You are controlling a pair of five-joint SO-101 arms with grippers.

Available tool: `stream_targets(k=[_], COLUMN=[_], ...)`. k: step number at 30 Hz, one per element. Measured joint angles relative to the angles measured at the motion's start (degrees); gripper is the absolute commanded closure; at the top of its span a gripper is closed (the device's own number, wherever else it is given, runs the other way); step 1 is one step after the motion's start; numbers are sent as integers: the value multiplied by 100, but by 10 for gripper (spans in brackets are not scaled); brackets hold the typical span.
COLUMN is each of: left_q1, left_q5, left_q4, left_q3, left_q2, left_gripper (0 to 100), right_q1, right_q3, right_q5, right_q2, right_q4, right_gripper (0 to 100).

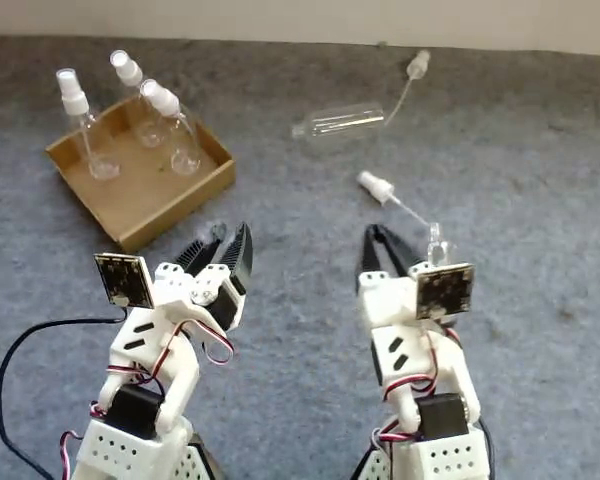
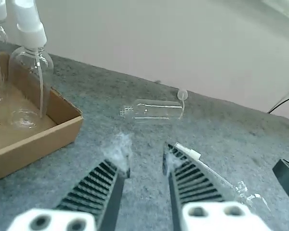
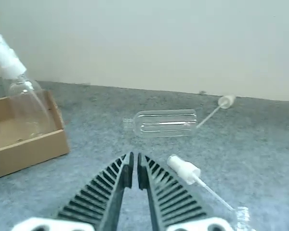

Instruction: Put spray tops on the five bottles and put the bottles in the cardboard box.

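Your right end effector (image 3: pixel 135 168) is hovering well above the surface (image 1: pixel 310 330). Its jaws are almost closed, leaving a thin slit, and it is holding nothing. Your left end effector (image 2: pixel 144 166) is standing partly open, gripping and touching nothing.

Just beside the right one, a loose spray top (image 3: pixel 183 168) is lying on its side. Its thin tube is trailing toward the neck of a near bottle (image 3: pixel 242 214), clear and uncapped, close by that arm. Farther out, a lying bottle (image 3: pixel 164 122) is resting on its side without a top. A second spray top (image 3: pixel 226 101) is lying near its base.

The cardboard box (image 1: pixel 170 215) is sitting well off to the left, with three capped bottles (image 1: pixel 165 130) standing in it.

For this step, you are probably wanting to open the right jaws wider first. Then be closing on the loose top's white head, not its tube, which looks likely to bend. The left one should be steadying a bottle upright.
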State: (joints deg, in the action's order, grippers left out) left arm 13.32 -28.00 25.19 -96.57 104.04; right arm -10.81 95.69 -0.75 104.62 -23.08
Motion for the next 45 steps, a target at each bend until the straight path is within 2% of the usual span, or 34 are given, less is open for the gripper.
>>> stream_targets(k=[7, 10, 16, 27, 35, 41, 45], left_q1=[0, 0, 0, 0, 0, 0, 0], left_q5=[0, 0, 0, 0, 0, 0, 0], left_q4=[237, 237, 440, 448, 448, 448, 448], left_q3=[0, 0, 0, 0, 0, 0, 0], left_q2=[0, 0, 0, 0, 0, 0, 0], left_gripper=[912, 912, 912, 912, 912, 912, 912], right_q1=[993, 1196, 1240, 1248, 1152, 826, 826], right_q3=[-123, -334, -1222, -3596, -4747, -5591, -6154], right_q5=[431, 440, 457, 475, 475, 475, 492], right_q2=[0, -9, -967, -4624, -6409, -7341, -7956], right_q4=[-633, -756, -809, -809, -809, -809, -809], right_gripper=[981, 981, 981, 981, 980, 857, 843])
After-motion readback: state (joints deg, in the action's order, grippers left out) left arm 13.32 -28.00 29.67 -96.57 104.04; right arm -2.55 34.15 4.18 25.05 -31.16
